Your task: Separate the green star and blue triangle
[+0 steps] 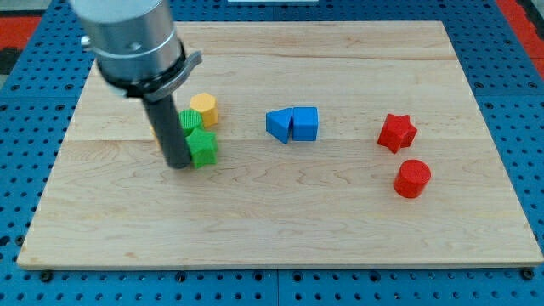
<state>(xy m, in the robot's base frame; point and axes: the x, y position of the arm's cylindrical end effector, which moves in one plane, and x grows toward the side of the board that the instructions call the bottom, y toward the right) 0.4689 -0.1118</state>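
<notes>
The green star [203, 148] lies left of the board's middle. My tip [179, 165] rests on the board, touching or almost touching the star's left side. A green cylinder [190, 120] sits just above the star, partly hidden by the rod. The blue triangle [278, 125] lies near the middle of the board, well to the right of the star, touching a blue cube [305, 123] on its right.
A yellow hexagon block [204, 109] sits above the green cylinder. A sliver of another yellow block shows behind the rod's left side. A red star [397, 133] and a red cylinder [413, 178] lie at the view's right. The wooden board [272, 229] sits on a blue pegboard.
</notes>
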